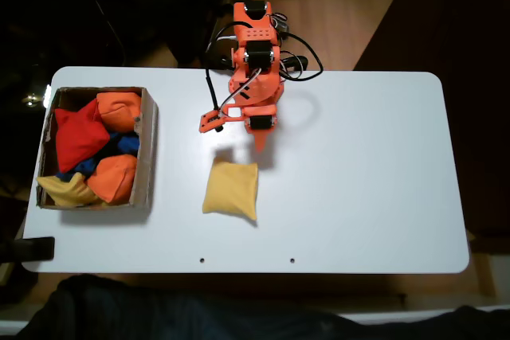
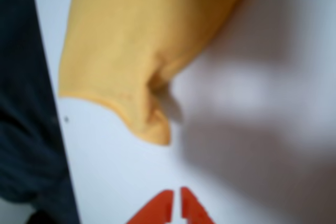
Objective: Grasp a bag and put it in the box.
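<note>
The mustard-yellow bag point(image 1: 230, 189) lies flat on the white table point(image 1: 358, 189), near its middle. My orange gripper point(image 1: 260, 142) hangs just behind the bag's far right corner, apart from it and holding nothing. In the wrist view the bag point(image 2: 136, 51) fills the upper left. The gripper point(image 2: 177, 208) shows at the bottom edge, its two orange tips almost touching, so it is shut. The brown cardboard box point(image 1: 148, 149) stands at the table's left end in the fixed view, well left of the bag.
The box holds a red bag point(image 1: 78, 134), orange bags point(image 1: 111, 178), something blue point(image 1: 123, 143) and a partly hidden yellow bag point(image 1: 64, 190). Cables point(image 1: 299, 61) trail by the arm's base at the far edge. Dark cloth point(image 2: 26, 129) lies beyond the near table edge.
</note>
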Available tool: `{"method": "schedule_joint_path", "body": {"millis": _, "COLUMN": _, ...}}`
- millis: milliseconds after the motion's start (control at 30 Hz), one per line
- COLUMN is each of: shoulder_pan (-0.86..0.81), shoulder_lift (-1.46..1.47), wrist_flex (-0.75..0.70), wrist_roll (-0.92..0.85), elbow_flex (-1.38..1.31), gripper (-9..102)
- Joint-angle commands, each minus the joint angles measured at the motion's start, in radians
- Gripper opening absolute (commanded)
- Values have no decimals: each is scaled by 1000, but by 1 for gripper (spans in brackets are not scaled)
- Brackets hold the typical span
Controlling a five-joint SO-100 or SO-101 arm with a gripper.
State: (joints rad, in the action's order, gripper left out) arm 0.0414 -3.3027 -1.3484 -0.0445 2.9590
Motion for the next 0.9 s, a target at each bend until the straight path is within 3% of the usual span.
{"method": "schedule_joint_path", "body": {"millis": 0, "shoulder_pan": -2, "shoulder_lift": 6, "wrist_flex": 15, "wrist_roll": 14, "elbow_flex": -26, "gripper": 0}}
{"method": "schedule_joint_path", "body": {"millis": 867, "shoulder_pan": -11, "shoulder_lift": 6, "wrist_flex": 34, "wrist_roll": 14, "elbow_flex": -186, "gripper": 0}}
